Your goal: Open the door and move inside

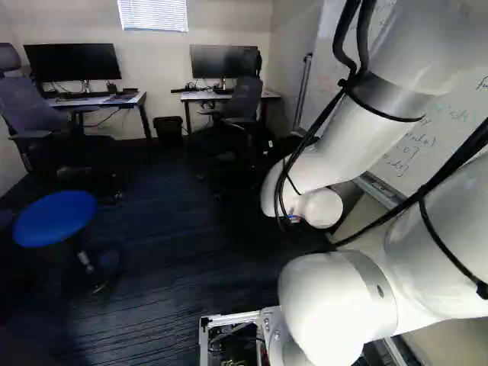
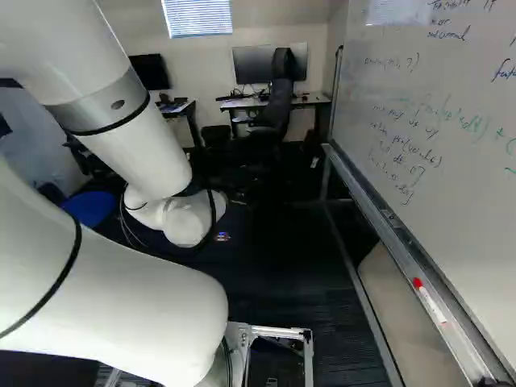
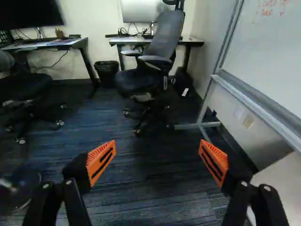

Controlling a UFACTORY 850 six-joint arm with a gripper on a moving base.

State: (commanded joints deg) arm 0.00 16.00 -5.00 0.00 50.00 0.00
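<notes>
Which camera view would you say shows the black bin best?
The wrist view: the bin appears largest there, its rim and front in plain sight. The left base view shows it smaller and darker; in the right base view it is only a small dark shape.

in the right base view, the arm [image 2: 113, 298] is hiding part of the blue stool [image 2: 89, 206], and the whiteboard [image 2: 451, 181] is running past the right edge.
</notes>
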